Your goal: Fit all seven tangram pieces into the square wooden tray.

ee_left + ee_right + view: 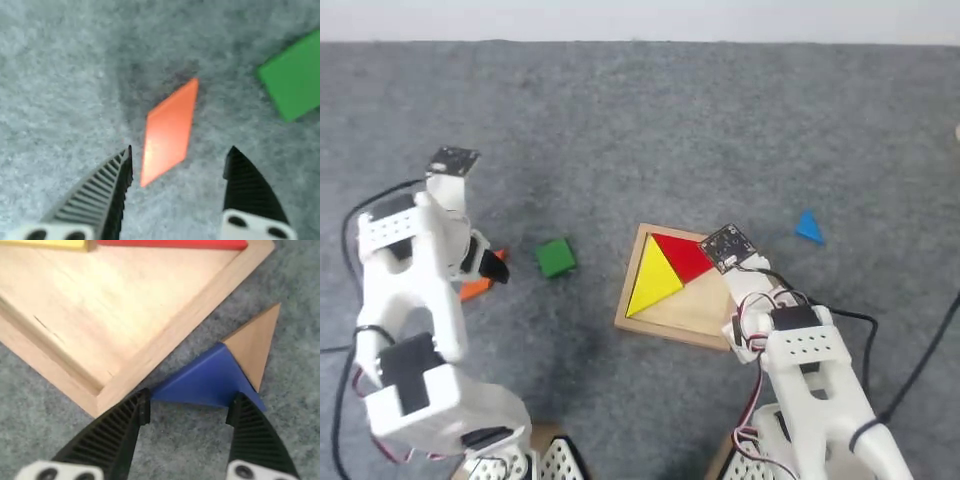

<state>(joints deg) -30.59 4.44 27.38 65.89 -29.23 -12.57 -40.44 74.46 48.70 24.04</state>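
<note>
Robot lab: grey felt-covered table [620, 120]

In the tray [670, 318], one triangle [653, 278] lies left of another triangle [682, 254]. Left of the tray sits a block [555, 257]; further left, it seems, a slanted piece [170, 131].

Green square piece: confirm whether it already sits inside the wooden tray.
No, the green square piece lies on the grey carpet, well apart from the wooden tray.

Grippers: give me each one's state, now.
Left gripper: open, above the orange piece.
Right gripper: open, blue triangle between its fingers, beside the tray.
</note>
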